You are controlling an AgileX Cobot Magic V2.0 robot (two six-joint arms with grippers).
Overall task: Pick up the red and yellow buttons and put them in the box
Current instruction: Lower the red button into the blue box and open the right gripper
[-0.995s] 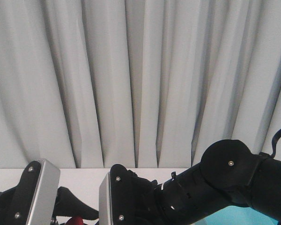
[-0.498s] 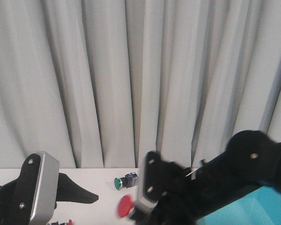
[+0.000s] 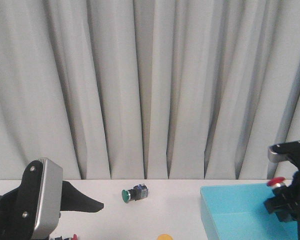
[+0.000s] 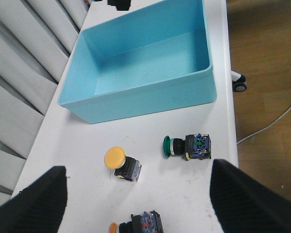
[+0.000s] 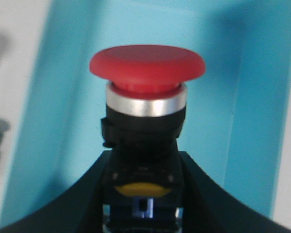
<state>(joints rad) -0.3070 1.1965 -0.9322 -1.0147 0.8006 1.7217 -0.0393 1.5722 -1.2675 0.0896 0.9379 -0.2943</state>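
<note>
Front, left-wrist and right-wrist views, read from left to right. Your left tool point(image 4: 136, 194) hangs over the white counter point(image 4: 184, 194) with its two dark fingers point(image 4: 39, 201) spread wide and nothing between them. Below the gap between those fingers you see the yellow button point(image 4: 120, 161) standing on the counter, its domed cap up and its dark body under it; a further button with an orange cap point(image 4: 138, 224) lies nearer the tool, cut off by the picture's edge. Just beside the yellow button, toward the counter's open edge, lies the green button point(image 4: 188, 146) on its side; the front view shows it too point(image 3: 135, 193), ahead of the left tool point(image 3: 92, 204) and close to the grey curtain point(image 3: 150, 85). Beyond both buttons, seen from the left tool, stands the box point(image 4: 136, 99), a turquoise bin with sloping walls, apart from them and with a bare floor.

Your right tool point(image 5: 144, 194) is closed on the red button point(image 5: 146, 92): the dark fingers point(image 5: 203, 194) clamp the black body from both sides, the steel collar and red cap projecting forward of the tips. The box point(image 5: 254, 97) fills the view behind the cap, so the button is held above the box's interior. In the front view the right tool point(image 3: 285, 202) hangs over the box point(image 3: 225, 210), with the red cap point(image 3: 276, 182) showing at its upper side.
</note>
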